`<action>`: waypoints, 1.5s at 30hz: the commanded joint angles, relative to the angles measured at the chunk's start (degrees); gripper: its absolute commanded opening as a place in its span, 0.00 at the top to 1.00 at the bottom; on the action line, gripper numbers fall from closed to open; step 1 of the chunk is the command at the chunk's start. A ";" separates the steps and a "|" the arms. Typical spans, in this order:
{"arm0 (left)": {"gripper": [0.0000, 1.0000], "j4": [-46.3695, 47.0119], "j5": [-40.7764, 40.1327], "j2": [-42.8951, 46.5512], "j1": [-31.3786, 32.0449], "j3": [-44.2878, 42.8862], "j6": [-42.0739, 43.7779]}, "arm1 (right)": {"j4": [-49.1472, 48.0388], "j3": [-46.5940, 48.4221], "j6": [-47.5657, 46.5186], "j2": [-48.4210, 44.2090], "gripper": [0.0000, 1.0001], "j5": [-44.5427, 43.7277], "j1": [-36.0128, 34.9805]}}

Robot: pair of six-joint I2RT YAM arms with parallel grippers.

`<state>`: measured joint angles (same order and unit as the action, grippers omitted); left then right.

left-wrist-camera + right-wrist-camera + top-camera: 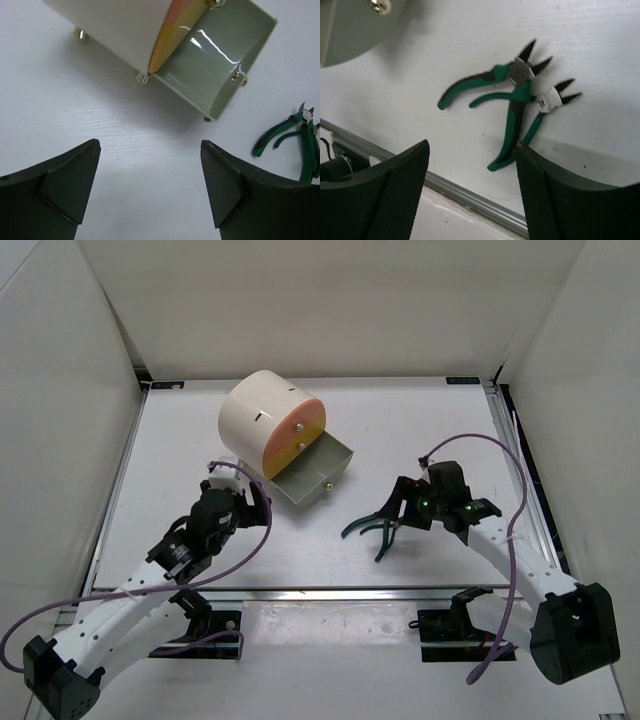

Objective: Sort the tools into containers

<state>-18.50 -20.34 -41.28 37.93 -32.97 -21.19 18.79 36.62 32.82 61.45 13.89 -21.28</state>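
Left claw (150,146): fingers wide apart, nothing between them. It hovers over bare bench (420,430), just short of the open drawer (220,65).

Right claw (472,147): also spread and empty. It hangs above the two green-handled pliers (512,95), not touching them.

The pliers lie on the bench, crossed and touching near the pivots, the smaller cutter (546,101) half under the bigger pair. They sit near the drawer but outside it.

The drawer is pulled out of the peach face of the cream drum (262,415). Its visible interior is bare, with no tool in it.

Progress (judgement): early. A container is open and ready, but nothing visible is sorted. Both pliers are left to pick and drop in. No other tools show on the bench, and whether any sit behind the closed part of the drum face can't be told. The right claw looks best placed for the first grab, though the overlapping handles may make a clean single pick awkward.
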 commanded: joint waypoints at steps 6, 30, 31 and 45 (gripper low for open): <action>0.05 -4.70 -12.27 7.88 -0.32 5.19 -8.78 | 4.42 -8.22 10.40 -8.00 0.33 -0.52 0.71; 0.04 -4.35 -12.27 6.65 -0.32 6.16 -9.48 | -33.72 -34.42 35.65 -5.20 0.62 10.45 11.78; 0.04 -4.35 -12.36 6.82 -0.32 6.25 -9.66 | -33.99 -34.60 35.74 -4.50 0.64 10.54 12.13; 0.04 -4.00 -12.09 5.77 -0.40 6.16 -9.13 | -36.55 -31.00 30.12 -1.33 1.00 12.65 15.83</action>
<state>-22.68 -32.12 -35.79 37.91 -26.57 -30.46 -18.48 3.88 65.49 60.36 27.20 -6.33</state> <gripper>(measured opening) 0.955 0.020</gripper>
